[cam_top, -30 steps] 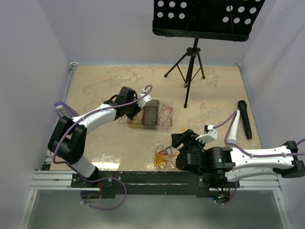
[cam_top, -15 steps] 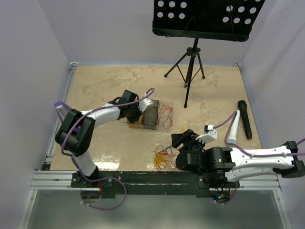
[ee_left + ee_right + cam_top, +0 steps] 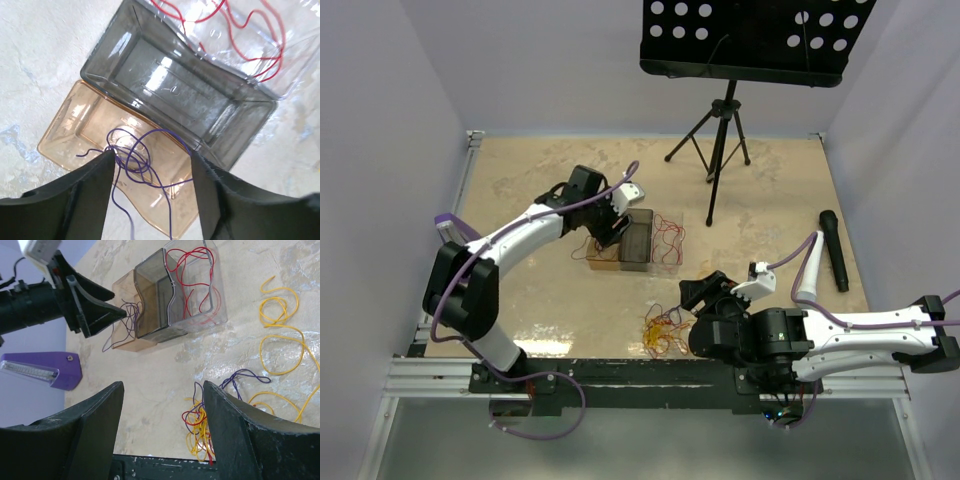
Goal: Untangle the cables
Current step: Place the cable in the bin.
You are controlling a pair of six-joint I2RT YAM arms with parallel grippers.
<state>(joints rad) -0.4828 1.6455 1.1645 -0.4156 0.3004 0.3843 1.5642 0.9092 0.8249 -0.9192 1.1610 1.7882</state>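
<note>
Beige tabletop (image 3: 540, 290): left hand (image 3: 152, 162) spread above purple cable (image 3: 120, 147) in amber tray (image 3: 75, 130); right hand (image 3: 162, 387) open.

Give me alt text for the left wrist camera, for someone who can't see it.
The open left gripper hovers over a purple wire looped in an amber tray, one end trailing over its near edge. Beside it sit an empty smoky-grey tray and a clear tray holding red wires.

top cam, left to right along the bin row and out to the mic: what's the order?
Amber bin → smoky grey bin → clear bin, with a red wire inside → music stand → black microphone. The tangled pile near the front edge is left out: it sits under the clear bin's span.
</note>
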